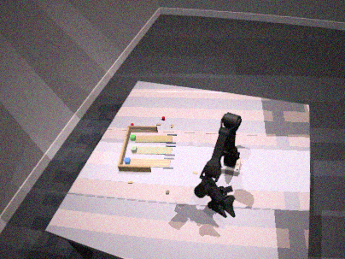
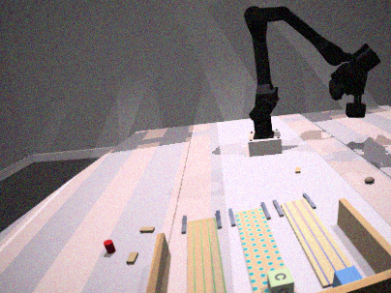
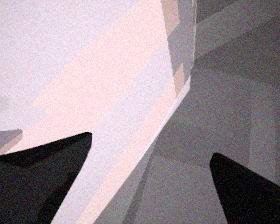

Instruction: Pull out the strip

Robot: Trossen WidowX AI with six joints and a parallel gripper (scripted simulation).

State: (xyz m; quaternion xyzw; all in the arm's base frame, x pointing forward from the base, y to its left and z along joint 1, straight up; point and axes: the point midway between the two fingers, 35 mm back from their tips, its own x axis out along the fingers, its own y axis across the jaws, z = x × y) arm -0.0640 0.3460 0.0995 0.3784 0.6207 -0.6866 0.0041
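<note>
The arm stands on its base (image 2: 264, 146) toward the middle of the worktop (image 1: 265, 170), and it reaches out to one side, away from the strips. The gripper (image 1: 225, 204) hangs above the worktop near its edge, well apart from everything else, and it is released: the jaws stand wide with nothing between them. In the wrist view the two dark fingers frame only the bare worktop edge and the floor beyond.

A wooden frame (image 1: 125, 146) sits toward the opposite side of the worktop, open on the side that faces the arm. Three strips lie side by side inside it, their free ends pointing out of the open side. The labelled cube (image 2: 281, 279), pale green with a letter C on it, rests on the dotted strip (image 2: 258, 246), the middle one, at its end deep in the frame. A blue cube (image 2: 347, 275) sits on the blue-lined strip (image 2: 310, 233) beside it, and a bright green cube (image 1: 132, 138) sits on the green-lined strip (image 2: 204, 252) on the other side.

A small red cylinder (image 2: 109, 246) stands outside the frame, near the worktop's corner.
</note>
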